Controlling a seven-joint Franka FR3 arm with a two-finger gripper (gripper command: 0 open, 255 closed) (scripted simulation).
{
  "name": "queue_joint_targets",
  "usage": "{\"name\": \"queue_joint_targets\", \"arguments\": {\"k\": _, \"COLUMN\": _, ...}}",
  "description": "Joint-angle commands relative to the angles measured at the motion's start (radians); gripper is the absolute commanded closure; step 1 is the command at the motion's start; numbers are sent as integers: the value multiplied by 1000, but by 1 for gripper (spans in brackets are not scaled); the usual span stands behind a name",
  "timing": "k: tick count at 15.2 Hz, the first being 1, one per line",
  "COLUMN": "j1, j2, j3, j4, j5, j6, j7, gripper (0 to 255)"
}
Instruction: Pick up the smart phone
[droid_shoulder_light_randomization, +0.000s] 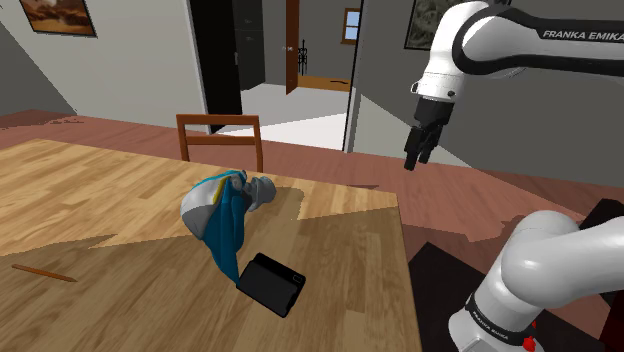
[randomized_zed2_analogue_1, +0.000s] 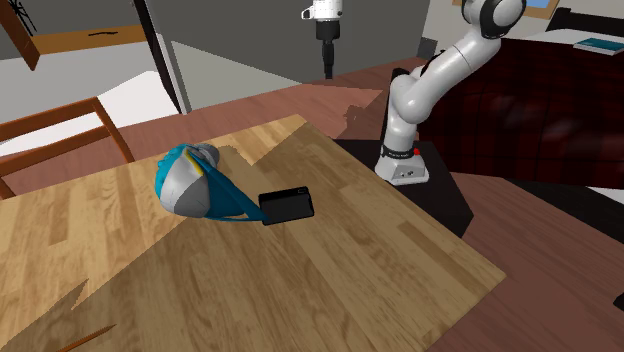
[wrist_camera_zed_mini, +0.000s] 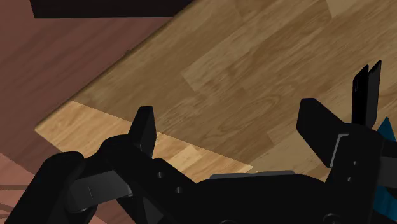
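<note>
Black gripper (droid_shoulder_light_randomization: 413, 162) of mine hangs high beyond the corner of the wooden table (droid_shoulder_light_randomization: 350, 262), fingers spread apart, empty. The dark smart phone (droid_shoulder_light_randomization: 271, 284) rests on the table, touching a blue-and-grey bundle (droid_shoulder_light_randomization: 222, 212). Approach step, I judge: next I must cross over and descend onto it.

A: Where does the shoulder view sit?
B: Close beside the arm (droid_shoulder_light_randomization: 540, 270), looking down over the wooden table (droid_shoulder_light_randomization: 120, 200) toward a doorway (droid_shoulder_light_randomization: 322, 55).
A: The second exterior view?
B: High across the table, facing back at the arm. Both share the table's corner.
A: The wrist view?
B: Above that corner, looking down past the gripper (wrist_camera_zed_mini: 229, 114).
</note>
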Motion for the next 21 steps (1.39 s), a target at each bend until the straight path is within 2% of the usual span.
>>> {"name": "queue_joint_targets", "arguments": {"k": 1, "j1": 0, "j2": 0, "j3": 0, "j4": 0, "j5": 0, "j6": 0, "j7": 0, "gripper": 0}}
{"name": "queue_joint_targets", "arguments": {"k": 11, "j1": 119, "j2": 196, "j3": 19, "j4": -101, "j5": 235, "j6": 265, "j7": -45, "gripper": 0}}
{"name": "queue_joint_targets", "arguments": {"k": 21, "j1": 272, "j2": 477, "j3": 45, "j4": -70, "j5": 528, "j6": 483, "j7": -178, "gripper": 0}}
